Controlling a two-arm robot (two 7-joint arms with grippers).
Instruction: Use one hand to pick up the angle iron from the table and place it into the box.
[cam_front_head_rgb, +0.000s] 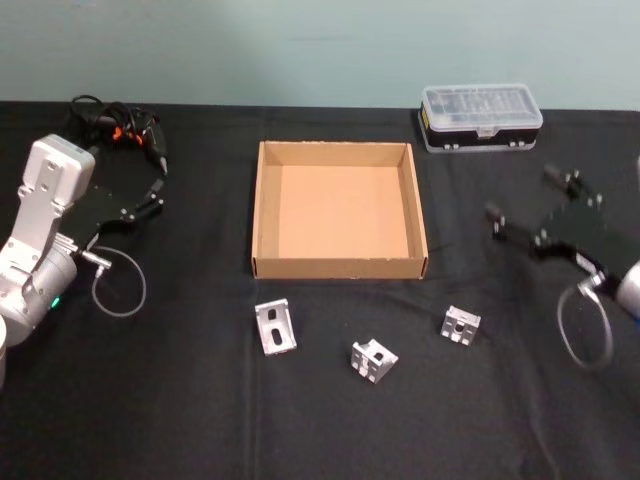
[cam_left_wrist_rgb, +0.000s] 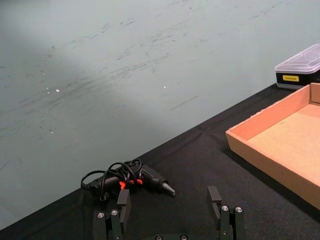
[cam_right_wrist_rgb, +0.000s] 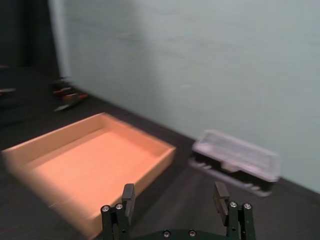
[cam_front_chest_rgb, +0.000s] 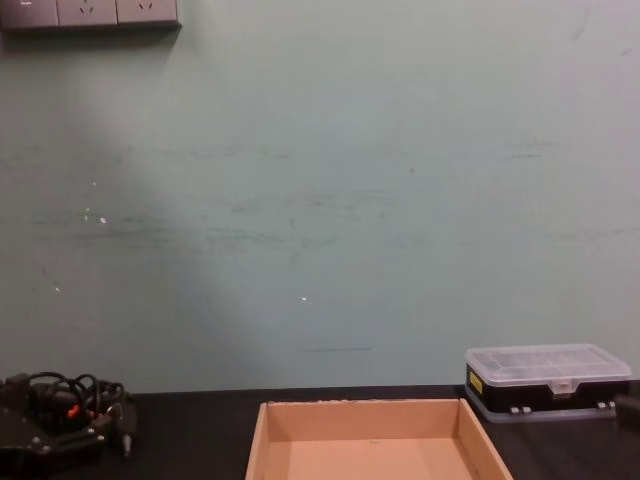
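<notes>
One flat black table (cam_front_head_rgb: 150, 420) is spreading under everything. At its middle, toward the far wall, the tan cardboard box (cam_front_head_rgb: 340, 267) is sitting open, its floor bare. Just off the box's far right corner, a black plastic case (cam_front_head_rgb: 481, 115) with a clear lid is lying apart from it. A corded hand tool (cam_front_head_rgb: 125, 125) with a tangled black cable is lying at the far left of the table. The left gripper (cam_front_head_rgb: 158, 190) is hovering left of the box, near that tool, with its fingers spread wide and gripping nothing. The right gripper (cam_front_head_rgb: 522, 192) is hanging right of the box and nearer than the case, its fingers likewise wide apart and touching nothing. Three silver angle irons are resting on the table in front of the box's near wall, each apart from the others. The left angle iron (cam_front_head_rgb: 275, 327) is sitting below the box's near left corner. The middle angle iron (cam_front_head_rgb: 373, 360) is lying nearest the robot, and the right angle iron (cam_front_head_rgb: 461, 324) is sitting below the near right corner. Bare table is lying between them and both grippers.
</notes>
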